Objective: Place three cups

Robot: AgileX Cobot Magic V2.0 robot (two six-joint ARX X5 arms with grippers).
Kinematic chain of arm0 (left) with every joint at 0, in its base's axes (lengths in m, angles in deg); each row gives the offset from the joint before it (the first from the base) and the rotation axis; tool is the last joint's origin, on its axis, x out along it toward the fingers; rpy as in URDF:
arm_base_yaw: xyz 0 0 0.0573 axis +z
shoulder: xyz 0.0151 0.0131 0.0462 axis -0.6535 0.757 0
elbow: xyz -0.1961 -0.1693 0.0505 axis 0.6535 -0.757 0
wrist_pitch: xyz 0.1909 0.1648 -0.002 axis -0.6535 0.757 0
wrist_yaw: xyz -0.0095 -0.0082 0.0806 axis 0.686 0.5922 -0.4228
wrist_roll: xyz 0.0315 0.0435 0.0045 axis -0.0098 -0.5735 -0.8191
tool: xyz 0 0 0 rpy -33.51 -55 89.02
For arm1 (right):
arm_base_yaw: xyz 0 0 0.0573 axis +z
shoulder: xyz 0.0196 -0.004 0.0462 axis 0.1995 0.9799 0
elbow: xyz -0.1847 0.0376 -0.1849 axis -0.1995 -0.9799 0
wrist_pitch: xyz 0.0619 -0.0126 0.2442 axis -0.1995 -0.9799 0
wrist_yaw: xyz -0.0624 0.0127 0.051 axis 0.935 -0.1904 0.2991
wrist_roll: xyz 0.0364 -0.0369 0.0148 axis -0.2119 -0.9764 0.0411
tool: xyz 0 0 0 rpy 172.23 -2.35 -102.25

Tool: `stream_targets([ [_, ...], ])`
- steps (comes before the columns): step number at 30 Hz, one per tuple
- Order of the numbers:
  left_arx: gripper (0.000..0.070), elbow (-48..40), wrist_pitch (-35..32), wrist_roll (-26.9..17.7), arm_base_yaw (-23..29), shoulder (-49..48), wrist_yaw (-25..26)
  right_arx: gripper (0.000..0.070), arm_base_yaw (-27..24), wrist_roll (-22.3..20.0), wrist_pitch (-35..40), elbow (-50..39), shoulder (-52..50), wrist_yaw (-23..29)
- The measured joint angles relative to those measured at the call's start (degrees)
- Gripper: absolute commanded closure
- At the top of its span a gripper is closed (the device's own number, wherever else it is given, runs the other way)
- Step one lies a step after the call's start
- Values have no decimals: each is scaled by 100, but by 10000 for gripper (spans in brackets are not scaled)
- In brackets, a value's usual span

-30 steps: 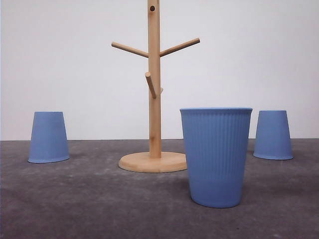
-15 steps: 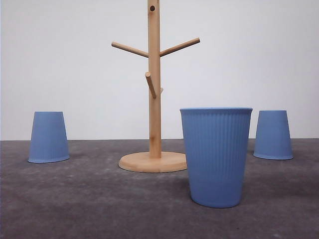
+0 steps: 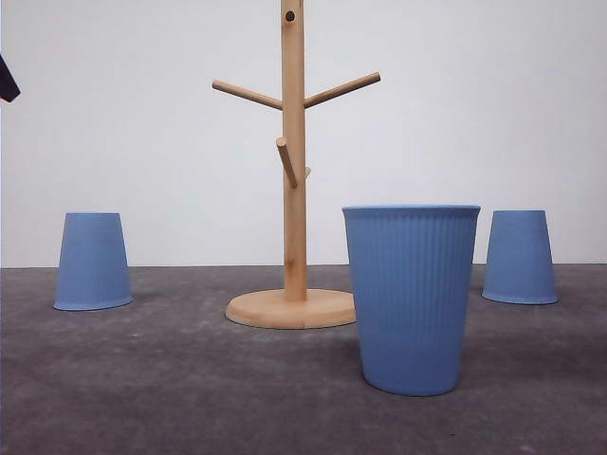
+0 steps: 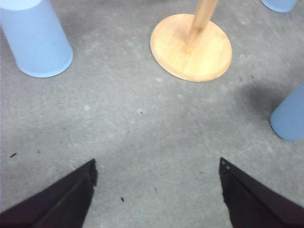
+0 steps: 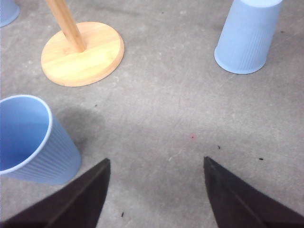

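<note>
Three light-blue ribbed cups stand on the grey table. The nearest cup [image 3: 411,299] is upright, right of centre. A left cup [image 3: 92,261] and a far right cup [image 3: 518,256] stand upside down. My left gripper [image 4: 156,165] hangs open above bare table, with the left cup [image 4: 35,40] ahead of it and the upright cup [image 4: 289,118] off to its side. My right gripper [image 5: 156,160] is open too, nothing between its fingers; the upright cup [image 5: 28,142] is close beside one finger, and the inverted right cup [image 5: 247,35] is farther ahead.
A wooden mug tree [image 3: 294,190] with angled pegs stands on a round base [image 4: 191,47] between the cups, mid-table. A dark piece of an arm [image 3: 6,83] pokes in at the front view's upper left edge. A white wall closes the back.
A dark piece of an arm has come into the front view's upper left edge. The cups and the mug tree have not moved.
</note>
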Motion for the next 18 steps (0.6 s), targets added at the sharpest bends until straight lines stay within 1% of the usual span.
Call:
stream_targets([
  [3,202,0,-46,39,0,-59,6,295,0,-2,0,0,2,0],
  [6,337,4,-98,155,0,-92,4,295,0,-11,7,0,0,0],
  [7,342,26,-108,217,1,-73,-41,295,0,-14,15,0,0,0],
  [8,336,59,-107,290,7,-34,-102,295,0,-16,28,0,0,0],
  [9,314,107,-92,376,17,30,-183,295,0,-17,48,0,0,0],
  [10,276,211,-43,456,67,137,-247,295,0,-17,54,0,0,0],
  [11,252,319,9,526,115,249,-284,295,0,-17,57,0,0,0],
  [14,248,746,235,660,273,729,-295,295,0,-17,57,0,0,0],
  [18,247,1360,507,721,450,1544,-293,295,0,-17,57,0,0,0],
])
